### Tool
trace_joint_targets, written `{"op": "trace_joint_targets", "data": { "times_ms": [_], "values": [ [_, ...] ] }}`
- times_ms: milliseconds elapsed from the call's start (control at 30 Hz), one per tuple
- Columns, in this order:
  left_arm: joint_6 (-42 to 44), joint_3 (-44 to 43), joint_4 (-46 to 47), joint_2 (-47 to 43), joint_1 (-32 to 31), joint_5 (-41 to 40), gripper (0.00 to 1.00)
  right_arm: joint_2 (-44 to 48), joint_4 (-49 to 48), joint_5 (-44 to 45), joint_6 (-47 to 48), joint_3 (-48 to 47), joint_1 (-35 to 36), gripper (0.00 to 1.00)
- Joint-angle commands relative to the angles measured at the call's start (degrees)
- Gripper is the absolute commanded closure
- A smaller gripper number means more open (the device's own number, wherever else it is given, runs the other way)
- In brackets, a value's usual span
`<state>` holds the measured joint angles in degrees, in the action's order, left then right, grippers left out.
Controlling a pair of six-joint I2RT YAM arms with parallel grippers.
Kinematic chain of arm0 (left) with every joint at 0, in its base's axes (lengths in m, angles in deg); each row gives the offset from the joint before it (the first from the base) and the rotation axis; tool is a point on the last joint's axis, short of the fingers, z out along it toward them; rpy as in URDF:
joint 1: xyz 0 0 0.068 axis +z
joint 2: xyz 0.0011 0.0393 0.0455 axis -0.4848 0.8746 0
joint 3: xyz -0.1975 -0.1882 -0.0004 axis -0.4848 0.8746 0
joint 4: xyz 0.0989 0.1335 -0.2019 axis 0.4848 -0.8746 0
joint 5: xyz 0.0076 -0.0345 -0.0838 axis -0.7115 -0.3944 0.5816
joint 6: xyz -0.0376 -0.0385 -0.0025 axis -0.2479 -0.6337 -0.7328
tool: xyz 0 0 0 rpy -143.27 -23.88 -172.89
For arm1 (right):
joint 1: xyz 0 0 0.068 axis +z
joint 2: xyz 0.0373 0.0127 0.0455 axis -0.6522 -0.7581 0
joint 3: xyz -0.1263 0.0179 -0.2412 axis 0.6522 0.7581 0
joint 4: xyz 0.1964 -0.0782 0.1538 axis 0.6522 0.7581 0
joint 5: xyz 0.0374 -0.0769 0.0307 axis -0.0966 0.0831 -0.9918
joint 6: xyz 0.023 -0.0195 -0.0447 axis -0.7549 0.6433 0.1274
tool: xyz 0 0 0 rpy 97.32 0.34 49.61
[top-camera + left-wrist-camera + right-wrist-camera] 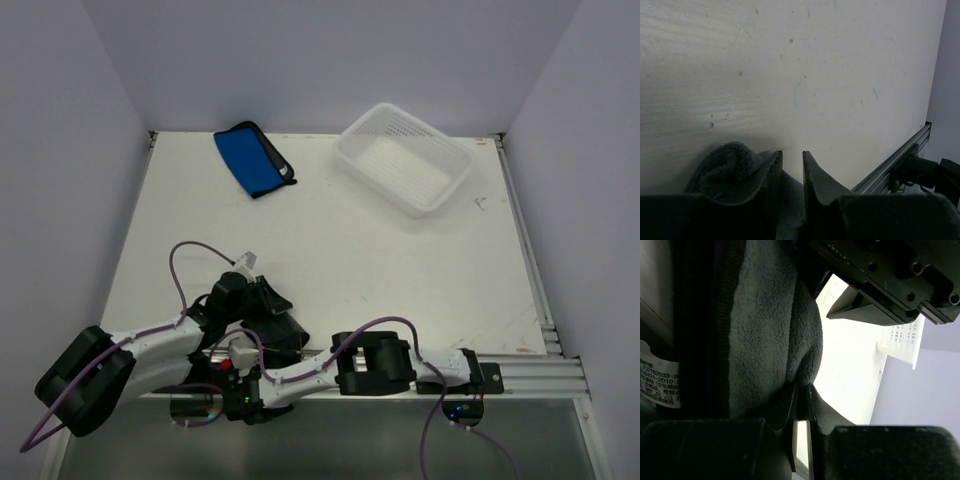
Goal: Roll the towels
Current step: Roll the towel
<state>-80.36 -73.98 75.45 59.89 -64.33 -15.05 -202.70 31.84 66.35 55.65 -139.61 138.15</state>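
From here the risks are, I judge, these. The table (330, 260) ends close by: the dark towel (280, 318) lies at its near edge, under the 2 arms, so a pull toward the bases could drag it onto the rail (540, 375). The arms crowd each other there, and a rolling sweep could knock the wrists together. The right gripper (801, 390) is closed to a thin slit on a fold of that towel; so small a pinch on plush may slip. The left gripper (792, 155) stands narrowly open, with bare table showing between its tips and cloth bunched beneath and beside it. Nothing is visibly held, and closing there might catch only a tuft.

The table is a flat white board, scuffed and speckled. The basket (455, 185) is perforated white plastic, rectangular with rounded corners. The blue towel (250, 160), at the far left, is a soft folded rectangle with a black edge. The dark towel is limp grey-black pile, humped. Its label (657, 375) is small, white and printed.
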Motion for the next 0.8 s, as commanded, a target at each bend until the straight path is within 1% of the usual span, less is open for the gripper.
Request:
{"op": "trace_joint_targets", "data": {
  "times_ms": [0, 67, 100, 167, 200, 300, 400, 567, 700, 767],
  "values": [
    [-1.9, 3.9, 2.8, 1.6, -0.7, -2.6, 0.73, 3.0, -3.9, -3.9, -2.3, 1.1, -1.2, 0.97],
    [-2.7, 5.2, 4.6, 2.5, -0.9, -2.8, 0.73, 4.9, -5.4, -5.3, -2.5, 2.6, -1.3, 0.91],
    [-2.7, 5.5, 5.1, 3.1, -0.8, -3.1, 0.73, 5.7, -5.9, -6.0, -2.6, 3.2, -1.3, 0.83],
    [-2.4, 5.5, 5.3, 3.8, -1.1, -4.0, 0.73, 7.8, -6.9, -7.0, -3.2, 4.9, -1.3, 0.75],
    [-2.3, 5.5, 5.4, 4.1, -1.2, -4.3, 0.73, 8.5, -6.9, -7.3, -3.5, 5.3, -1.3, 0.68],
    [-2.1, 5.3, 5.9, 5.0, -1.4, -5.1, 0.74, 11.0, -6.7, -7.4, -5.6, 6.7, -1.3, 0.58],
    [-2.2, 5.3, 6.2, 5.9, -1.8, -6.2, 0.74, 14.4, -8.6, -7.5, -6.9, 9.8, -1.3, 0.51],
    [-2.2, 5.1, 6.9, 6.6, -2.1, -7.3, 0.74, 18.0, -11.9, -9.1, -9.6, 13.2, -1.4, 0.49],
    [-1.9, 5.1, 7.3, 7.4, -2.2, -7.8, 0.74, 23.7, -15.7, -10.4, -12.4, 18.8, -1.4, 0.49],
    [-1.8, 5.0, 7.7, 7.7, -2.5, -7.8, 0.74, 26.1, -19.0, -11.4, -13.7, 23.2, -1.4, 0.49]
  ]
}}
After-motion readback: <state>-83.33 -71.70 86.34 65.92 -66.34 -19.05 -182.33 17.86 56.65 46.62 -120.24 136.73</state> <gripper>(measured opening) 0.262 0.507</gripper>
